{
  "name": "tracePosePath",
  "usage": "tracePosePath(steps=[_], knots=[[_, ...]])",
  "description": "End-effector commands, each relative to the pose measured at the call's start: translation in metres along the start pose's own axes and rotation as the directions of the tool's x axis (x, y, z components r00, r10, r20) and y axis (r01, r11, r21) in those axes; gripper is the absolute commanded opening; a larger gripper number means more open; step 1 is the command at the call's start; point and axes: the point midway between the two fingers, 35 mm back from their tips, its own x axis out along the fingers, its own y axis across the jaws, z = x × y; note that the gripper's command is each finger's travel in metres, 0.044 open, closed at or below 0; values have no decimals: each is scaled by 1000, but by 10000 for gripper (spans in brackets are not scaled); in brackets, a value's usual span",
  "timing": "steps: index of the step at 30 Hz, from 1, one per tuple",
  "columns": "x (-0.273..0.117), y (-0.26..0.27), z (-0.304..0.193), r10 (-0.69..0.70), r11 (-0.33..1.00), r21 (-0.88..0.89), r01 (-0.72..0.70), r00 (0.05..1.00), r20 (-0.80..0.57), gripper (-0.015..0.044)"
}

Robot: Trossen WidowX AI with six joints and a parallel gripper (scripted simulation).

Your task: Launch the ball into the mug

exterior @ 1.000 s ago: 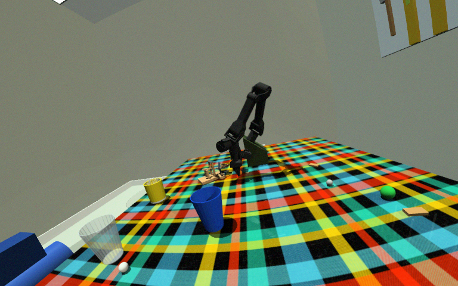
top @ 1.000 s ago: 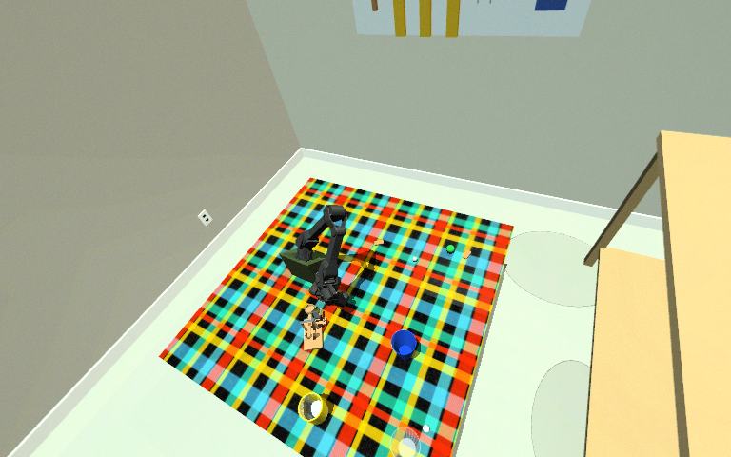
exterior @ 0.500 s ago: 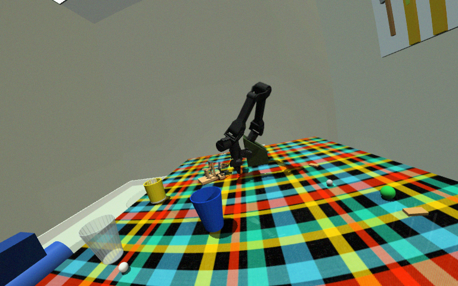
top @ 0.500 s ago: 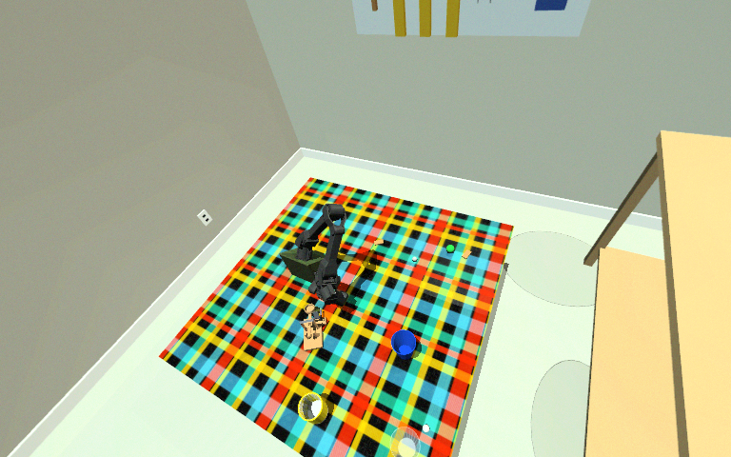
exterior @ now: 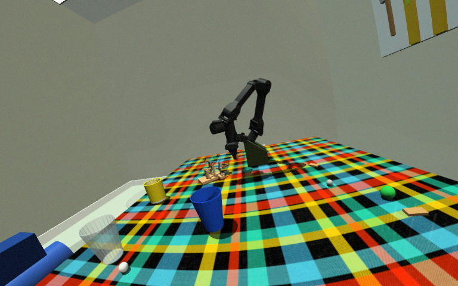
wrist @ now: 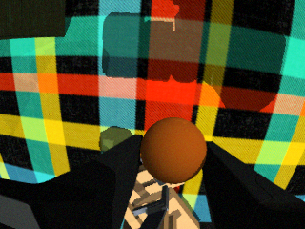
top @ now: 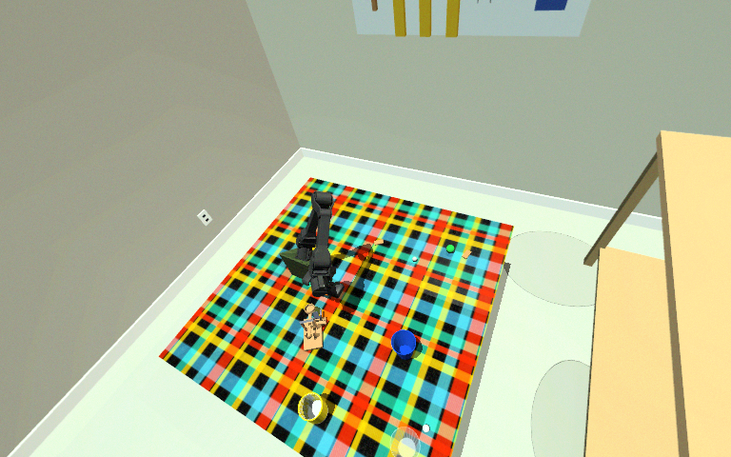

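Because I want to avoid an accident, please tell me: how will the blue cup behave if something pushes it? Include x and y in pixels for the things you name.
The blue cup (top: 404, 345) (exterior: 209, 210) narrows toward its base, so a push near the rim would probably tip it. Its smooth, round wall suggests it might roll once fallen.
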Motion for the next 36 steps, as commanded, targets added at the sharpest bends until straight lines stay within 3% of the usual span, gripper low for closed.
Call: tracePosePath(steps=[1, 7, 18, 36], knots=[[-27, 3, 0, -2, 1000, -6, 2, 1000, -5, 0], [-31, 5, 0, 1, 1000, 16, -1, 1000, -2, 0], [-28, 10, -14, 38, 925, 378, -45, 999, 26, 0], [-22, 21, -38, 95, 533, 838, -120, 992, 81, 0]])
